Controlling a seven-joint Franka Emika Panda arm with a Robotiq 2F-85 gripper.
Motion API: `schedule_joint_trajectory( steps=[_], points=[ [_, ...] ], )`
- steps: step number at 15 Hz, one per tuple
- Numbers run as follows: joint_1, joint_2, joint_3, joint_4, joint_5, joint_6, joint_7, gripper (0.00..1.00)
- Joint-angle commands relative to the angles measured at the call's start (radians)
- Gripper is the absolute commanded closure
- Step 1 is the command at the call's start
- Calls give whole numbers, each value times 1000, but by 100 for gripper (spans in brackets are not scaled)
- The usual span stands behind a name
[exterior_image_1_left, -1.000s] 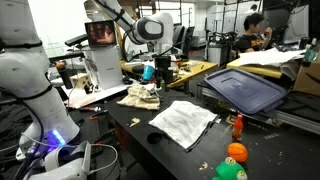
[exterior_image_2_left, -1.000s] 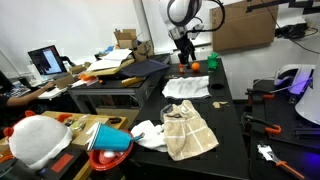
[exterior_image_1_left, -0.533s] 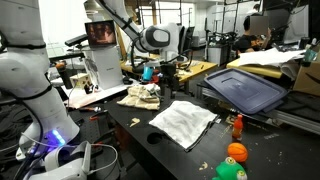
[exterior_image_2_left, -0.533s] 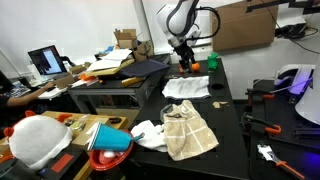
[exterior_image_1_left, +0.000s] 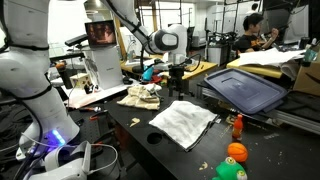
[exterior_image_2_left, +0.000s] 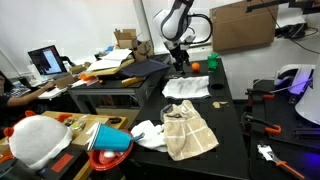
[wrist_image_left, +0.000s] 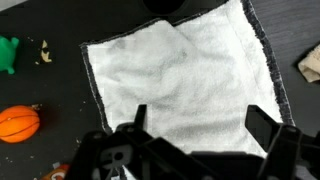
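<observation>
My gripper (wrist_image_left: 200, 125) is open and empty, hanging above a white towel (wrist_image_left: 180, 75) spread flat on the black table. In both exterior views the gripper (exterior_image_1_left: 178, 68) (exterior_image_2_left: 182, 62) is well above the towel (exterior_image_1_left: 183, 122) (exterior_image_2_left: 186, 87). An orange ball (wrist_image_left: 18, 122) and a green toy (wrist_image_left: 8, 55) lie left of the towel in the wrist view. The ball also shows in both exterior views (exterior_image_1_left: 236, 152) (exterior_image_2_left: 197, 66). A beige cloth (exterior_image_1_left: 140, 95) (exterior_image_2_left: 188, 130) lies crumpled beyond the towel; its edge shows in the wrist view (wrist_image_left: 310, 65).
A dark blue tray (exterior_image_1_left: 245, 88) sits tilted beside the table. A small red bottle (exterior_image_1_left: 238, 126) stands near the towel. A white rag (exterior_image_2_left: 150, 133), a blue cup (exterior_image_2_left: 112, 140) and a laptop (exterior_image_2_left: 45, 62) are nearby. A person (exterior_image_1_left: 250, 30) sits at the back.
The arm has shifted a little sideways and lowered slightly, keeping the gripper above the white towel. The jaws stay open. Nothing on the table moved.
</observation>
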Motion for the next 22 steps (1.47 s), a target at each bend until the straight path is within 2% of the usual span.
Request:
schedule_joint_trajectory(
  steps=[1, 4, 11, 19, 22],
  points=[
    [-10, 57, 11, 82, 90, -20, 49, 0],
    [-3, 96, 7, 126, 139, -6, 107, 0],
    [-1, 190, -8, 254, 106, -7, 108, 0],
    [-33, 339, -24, 450, 200, -62, 231, 0],
    [-31, 387, -18, 509, 210, -70, 236, 0]
  ],
)
